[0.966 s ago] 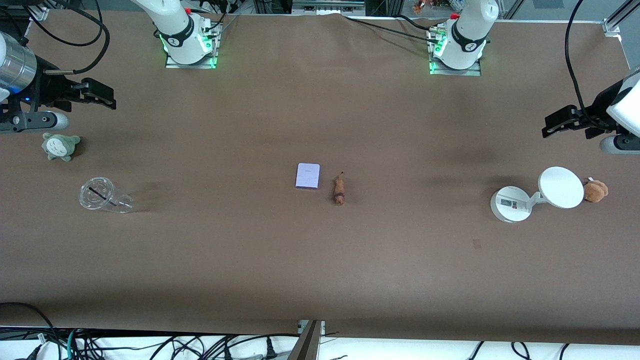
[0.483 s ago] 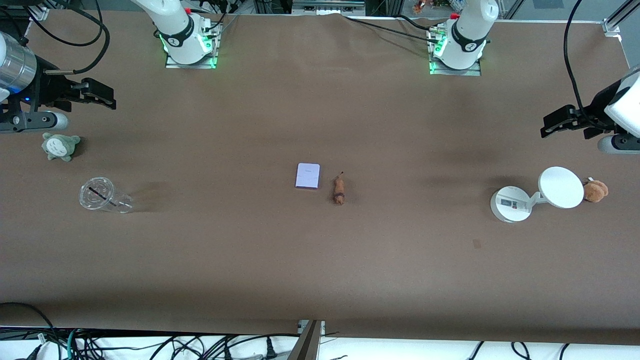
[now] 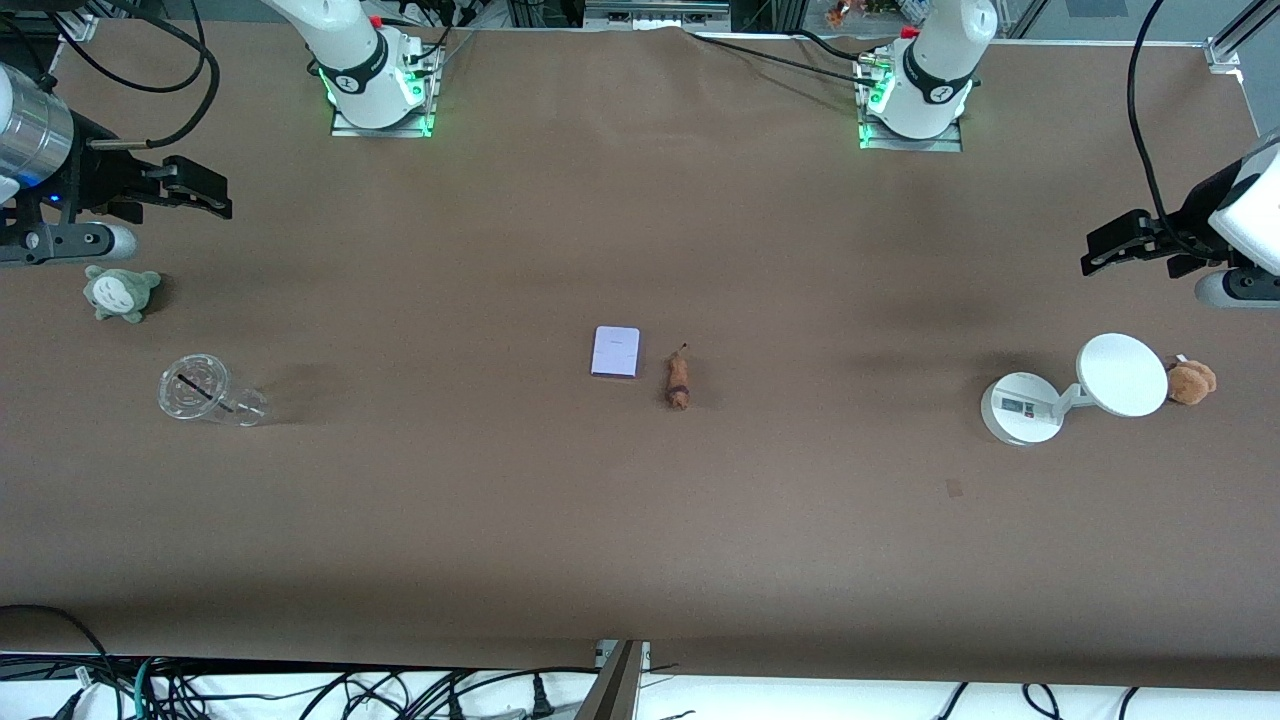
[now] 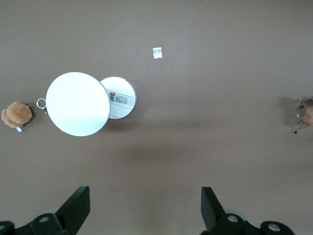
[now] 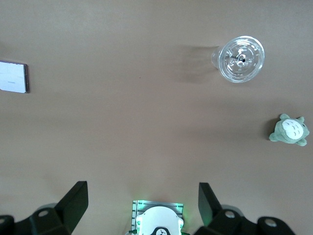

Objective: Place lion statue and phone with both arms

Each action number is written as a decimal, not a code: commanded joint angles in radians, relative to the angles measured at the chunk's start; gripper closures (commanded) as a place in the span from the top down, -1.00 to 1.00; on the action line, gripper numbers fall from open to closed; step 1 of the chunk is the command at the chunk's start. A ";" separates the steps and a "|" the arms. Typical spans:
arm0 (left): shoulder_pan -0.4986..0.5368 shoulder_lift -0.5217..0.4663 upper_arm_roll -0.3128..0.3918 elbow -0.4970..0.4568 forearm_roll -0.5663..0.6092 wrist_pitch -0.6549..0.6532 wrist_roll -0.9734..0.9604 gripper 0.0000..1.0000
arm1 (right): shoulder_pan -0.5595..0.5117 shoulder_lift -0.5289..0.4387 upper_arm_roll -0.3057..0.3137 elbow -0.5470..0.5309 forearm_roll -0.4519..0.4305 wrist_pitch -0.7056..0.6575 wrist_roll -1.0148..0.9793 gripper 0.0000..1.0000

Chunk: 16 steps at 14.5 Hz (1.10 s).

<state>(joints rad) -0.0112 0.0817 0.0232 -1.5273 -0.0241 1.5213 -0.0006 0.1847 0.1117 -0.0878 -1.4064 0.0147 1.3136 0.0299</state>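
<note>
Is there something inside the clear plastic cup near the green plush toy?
The clear cup stands upright on the table. A thin dark line, perhaps a straw, shows inside it. No other contents show through its clear wall.

In the left wrist view the lion statue [image 4: 306, 113] is cut by the edge; in the right wrist view, the phone [image 5: 13, 77] too.

Phone [image 3: 615, 352] and lion statue [image 3: 678, 380] mid-table.
Flat lavender phone lies just beside the small orange-brown lion, apart, on its side.
</note>
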 commanded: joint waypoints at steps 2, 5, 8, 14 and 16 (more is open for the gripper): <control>-0.003 0.009 -0.002 0.029 0.015 -0.015 0.010 1.00 | -0.002 0.005 0.003 0.017 -0.010 -0.005 -0.010 1.00; -0.003 0.009 -0.002 0.029 0.015 -0.015 0.010 1.00 | -0.001 0.005 0.003 0.017 -0.010 -0.005 -0.010 1.00; -0.004 0.009 -0.002 0.029 0.015 -0.015 0.010 1.00 | -0.002 0.005 0.003 0.017 -0.009 -0.005 -0.010 1.00; -0.006 0.015 -0.016 0.061 0.018 -0.015 0.010 1.00 | -0.002 0.005 0.003 0.017 -0.010 -0.005 -0.010 1.00; -0.004 0.015 -0.016 0.061 0.018 -0.015 0.010 1.00 | -0.002 0.005 0.003 0.017 -0.010 -0.005 -0.010 1.00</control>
<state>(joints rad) -0.0134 0.0818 0.0087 -1.5008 -0.0241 1.5219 -0.0006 0.1847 0.1117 -0.0878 -1.4064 0.0147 1.3136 0.0299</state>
